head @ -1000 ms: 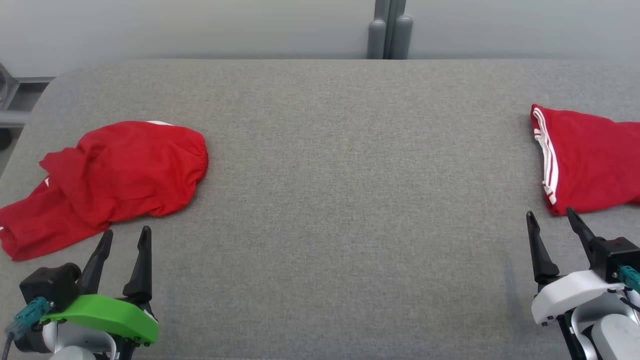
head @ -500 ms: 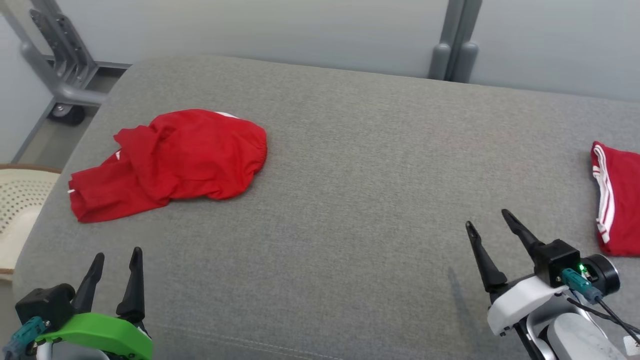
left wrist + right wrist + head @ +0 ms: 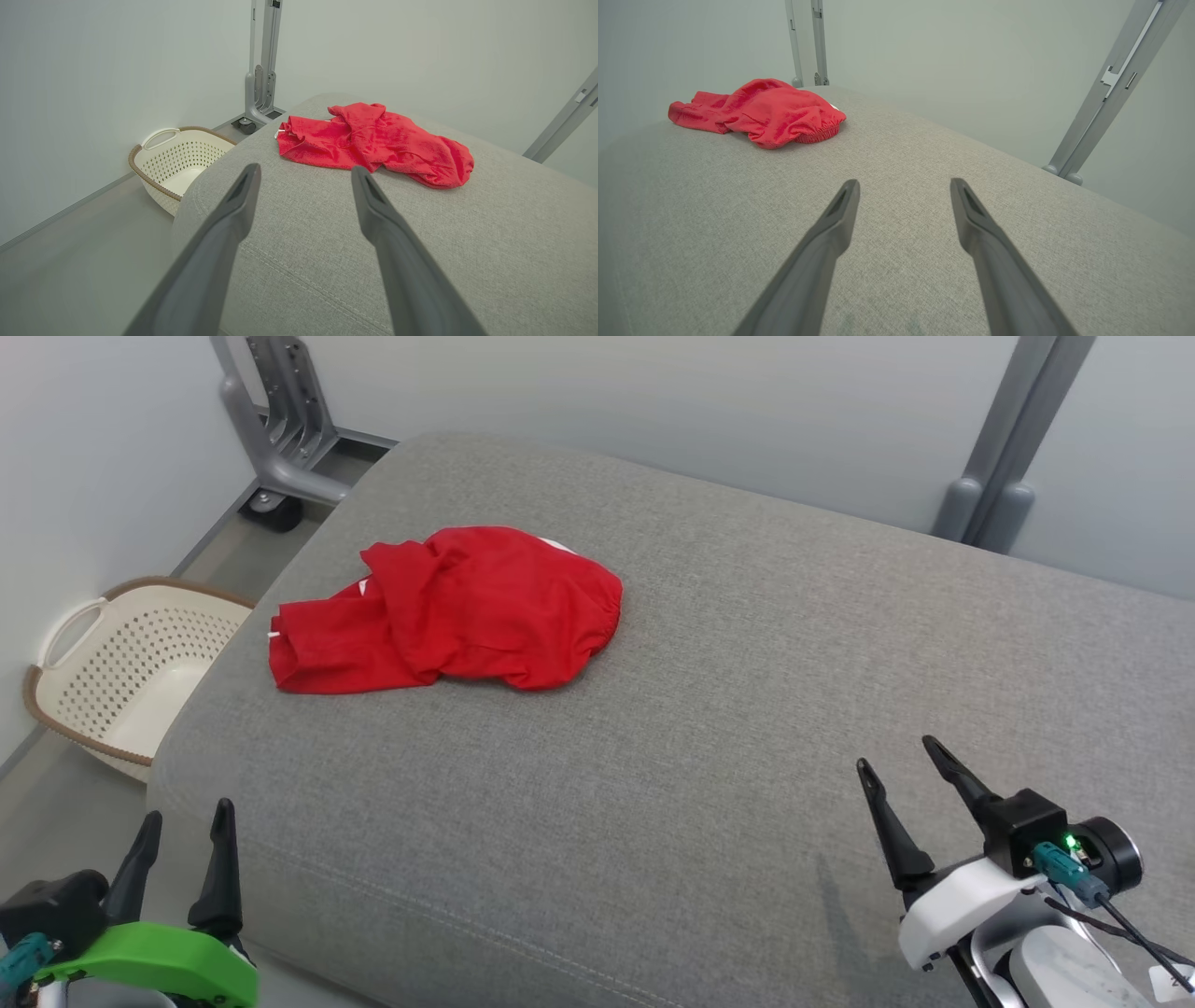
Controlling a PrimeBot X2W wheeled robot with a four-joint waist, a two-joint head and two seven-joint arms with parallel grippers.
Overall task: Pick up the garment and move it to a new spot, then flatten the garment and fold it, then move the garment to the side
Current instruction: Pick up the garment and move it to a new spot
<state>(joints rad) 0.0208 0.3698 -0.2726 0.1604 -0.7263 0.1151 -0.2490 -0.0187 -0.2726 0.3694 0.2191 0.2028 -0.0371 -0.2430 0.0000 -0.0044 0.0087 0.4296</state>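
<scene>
Nearest me, the left gripper sits at the front-left corner of the grey padded surface, fingers spread wide, nothing between them. On my left wrist view the fingers point toward the garment, with bare fabric in between. The right gripper hovers over the front-right part of the surface, jaws also wide apart and empty, well apart from the garment. Further in, the red garment lies crumpled in a heap on the far-left part of the surface, near its left edge. Its elastic waistband faces right, and I see a bit of white at the back. Neither gripper touches it. Off the left edge, on the floor, there's a cream perforated laundry basket with a brown rim. Behind that, a grey metal stand on a caster sits by the wall, and another grey post is at far right.
</scene>
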